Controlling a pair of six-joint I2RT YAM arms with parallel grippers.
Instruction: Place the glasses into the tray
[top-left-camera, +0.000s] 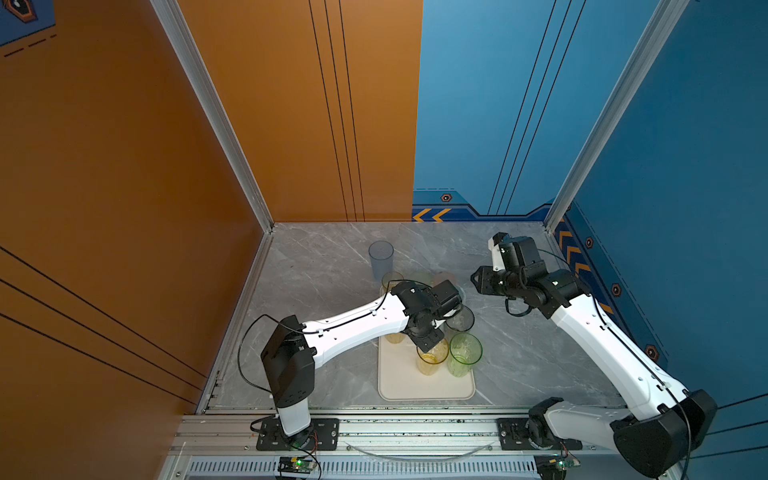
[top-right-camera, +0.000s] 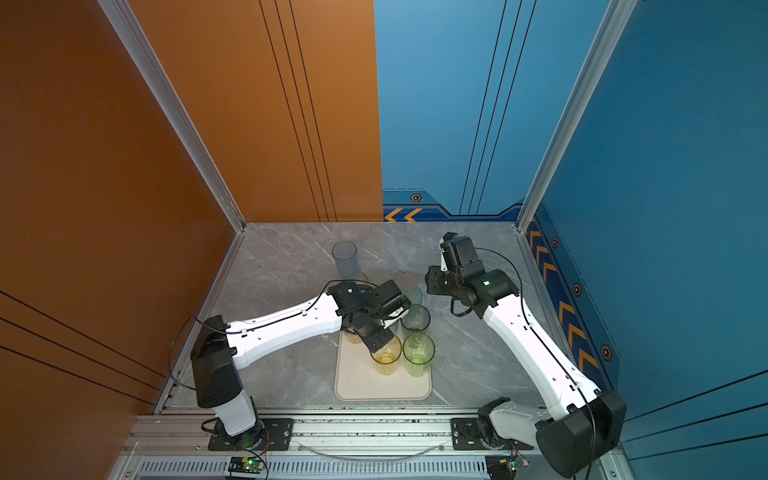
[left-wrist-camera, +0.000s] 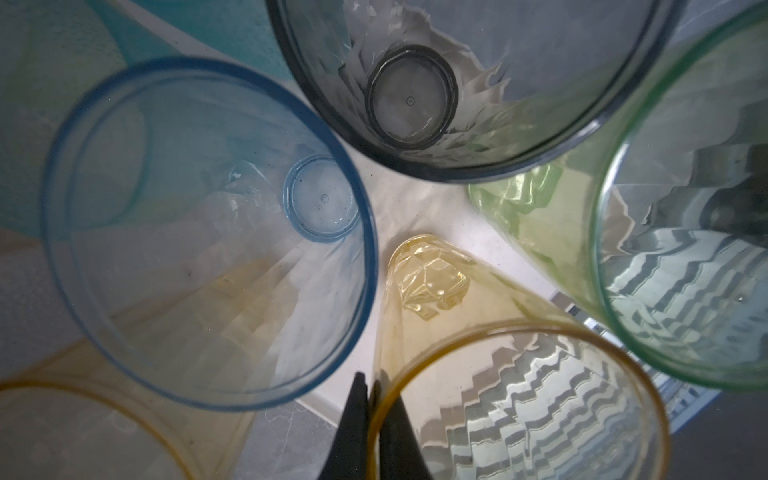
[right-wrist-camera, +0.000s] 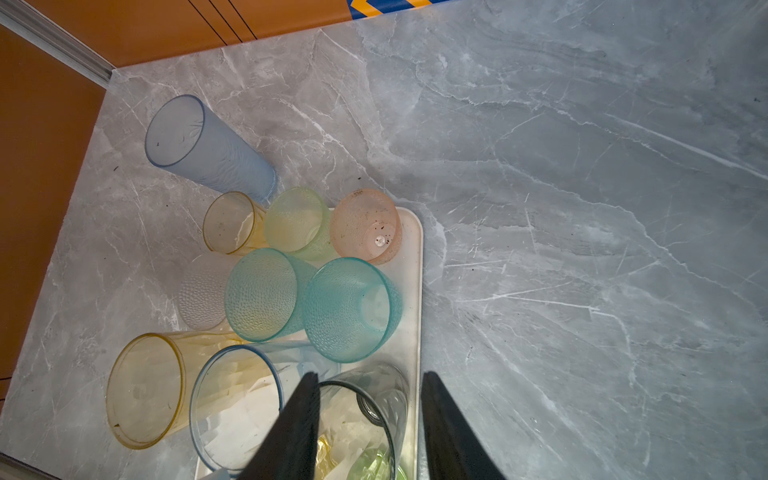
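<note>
Tray (top-left-camera: 424, 388) holds most glasses (right-wrist-camera: 351, 309); tall blue glass (right-wrist-camera: 208, 145) beyond far edge, perhaps others. Left gripper (left-wrist-camera: 368, 380) pinches yellow glass (left-wrist-camera: 498, 374); right gripper (right-wrist-camera: 370, 375) gapes empty.

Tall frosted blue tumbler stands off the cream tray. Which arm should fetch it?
Right, likely: right gripper is open and empty; left gripper pinches the rim of the translucent yellow tumbler.

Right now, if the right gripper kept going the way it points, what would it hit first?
Probably the teal glass on the tray: its rim lies straight ahead of the open right gripper, though depth is unclear.
</note>
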